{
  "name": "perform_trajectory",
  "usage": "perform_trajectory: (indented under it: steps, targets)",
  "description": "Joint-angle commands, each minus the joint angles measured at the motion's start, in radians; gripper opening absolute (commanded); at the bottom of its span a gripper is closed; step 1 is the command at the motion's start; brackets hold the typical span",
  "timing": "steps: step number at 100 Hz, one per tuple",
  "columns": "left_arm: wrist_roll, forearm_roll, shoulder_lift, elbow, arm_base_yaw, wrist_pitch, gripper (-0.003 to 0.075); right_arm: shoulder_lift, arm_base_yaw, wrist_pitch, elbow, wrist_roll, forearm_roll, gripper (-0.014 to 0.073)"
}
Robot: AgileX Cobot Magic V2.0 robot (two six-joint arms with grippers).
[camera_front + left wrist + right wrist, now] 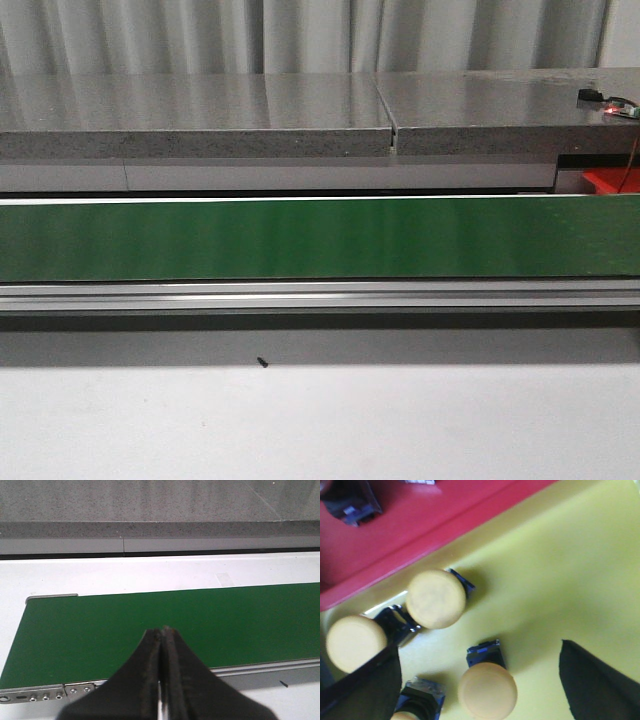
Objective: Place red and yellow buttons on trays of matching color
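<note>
In the right wrist view several yellow buttons lie on the yellow tray [570, 570]: one [436, 598] near the tray's rim, one [356, 643] beside it, and one [487, 690] between my fingers. My right gripper [480, 650] is open above the tray, its fingers on either side of that last button and apart from it. The red tray [410, 525] adjoins the yellow one and holds a dark button base [350, 502] whose cap is cut off. My left gripper [163, 630] is shut and empty over the green belt [100, 630].
The green conveyor belt [320, 238] runs across the front view with nothing on it. A corner of the red tray [610, 180] shows at its right end. A grey stone counter [200, 110] lies behind, and a small dark speck [262, 362] on the white table.
</note>
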Motion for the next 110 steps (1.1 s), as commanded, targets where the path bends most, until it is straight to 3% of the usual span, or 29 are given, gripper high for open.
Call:
perform_trajectory:
  steps: [1,44,78,87,110]
  targets:
    - [-0.001,-0.024,0.002,-0.027,-0.009,-0.067,-0.0020,-0.090,0.045,-0.053,-0.025,-0.010,0.017,0.0633]
    - [-0.001,-0.024,0.002,-0.027,-0.009,-0.067,-0.0020,-0.348,0.497,-0.129,-0.021,-0.044,-0.002,0.0633]
    - [-0.001,-0.024,0.002,-0.027,-0.009,-0.067,-0.0020,-0.561,0.703,-0.135,0.098,-0.057,-0.002,0.0610]
    - [-0.001,-0.024,0.002,-0.027,-0.009,-0.067,-0.0020,-0.631,0.708,-0.140,0.145,-0.060,-0.002,0.0474]
    - [-0.001,-0.024,0.002,-0.027,-0.009,-0.067,-0.0020,-0.792,0.708,-0.142,0.233,-0.060,-0.002,-0.0032]
